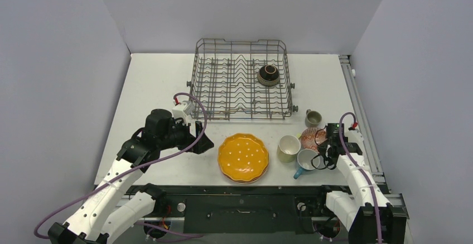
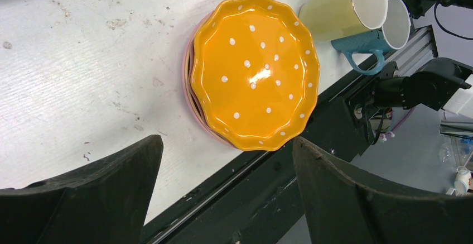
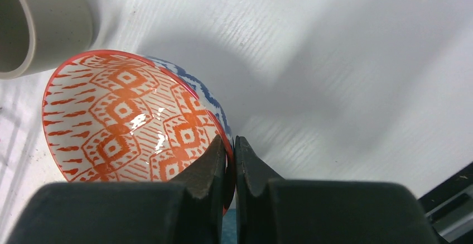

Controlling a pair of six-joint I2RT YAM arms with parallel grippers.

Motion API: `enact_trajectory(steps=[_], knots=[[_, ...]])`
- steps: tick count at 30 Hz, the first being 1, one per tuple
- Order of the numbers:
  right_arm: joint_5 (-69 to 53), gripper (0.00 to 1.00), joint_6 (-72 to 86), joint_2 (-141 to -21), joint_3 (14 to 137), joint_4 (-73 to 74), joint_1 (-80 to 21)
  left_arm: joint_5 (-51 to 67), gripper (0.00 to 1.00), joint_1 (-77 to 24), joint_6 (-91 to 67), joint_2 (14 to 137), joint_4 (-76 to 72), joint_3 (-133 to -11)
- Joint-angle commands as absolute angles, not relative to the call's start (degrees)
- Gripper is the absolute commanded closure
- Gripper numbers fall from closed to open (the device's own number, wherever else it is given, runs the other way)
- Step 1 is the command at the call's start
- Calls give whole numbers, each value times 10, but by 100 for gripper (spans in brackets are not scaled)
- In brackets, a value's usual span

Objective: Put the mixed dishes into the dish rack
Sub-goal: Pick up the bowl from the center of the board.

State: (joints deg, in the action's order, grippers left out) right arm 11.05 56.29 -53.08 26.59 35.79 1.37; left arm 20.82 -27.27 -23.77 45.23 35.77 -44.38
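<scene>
Now the right tool (image 3: 230, 143) pinches the bowl (image 3: 128, 115) by its rim; the left tool (image 2: 226, 143), released, hangs beside the plate (image 2: 254, 71) at the near edge of the worktop (image 2: 83, 60).

I can read no lettering, label, brand or number in any of my three views. The nearest things to a mark are decoration: white dots on the orange plate (image 2: 254, 71) and orange diamond figures inside the patterned bowl (image 3: 128, 121) (pattern only, no letters or digits).
</scene>
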Motion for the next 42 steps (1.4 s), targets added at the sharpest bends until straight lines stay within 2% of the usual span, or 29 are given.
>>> enact_trajectory(steps=[1, 24, 35, 42], knots=[[121, 100, 549, -502, 273, 366, 23, 212, 16, -269, -240, 452, 333, -443], [199, 100, 522, -398, 364, 463, 24, 219, 16, -269, -239, 451, 331, -443], [139, 100, 487, -385, 433, 461, 21, 237, 15, -269, -234, 452, 325, -444], [141, 100, 472, -411, 514, 459, -54, 256, 14, -269, -234, 445, 315, -448]])
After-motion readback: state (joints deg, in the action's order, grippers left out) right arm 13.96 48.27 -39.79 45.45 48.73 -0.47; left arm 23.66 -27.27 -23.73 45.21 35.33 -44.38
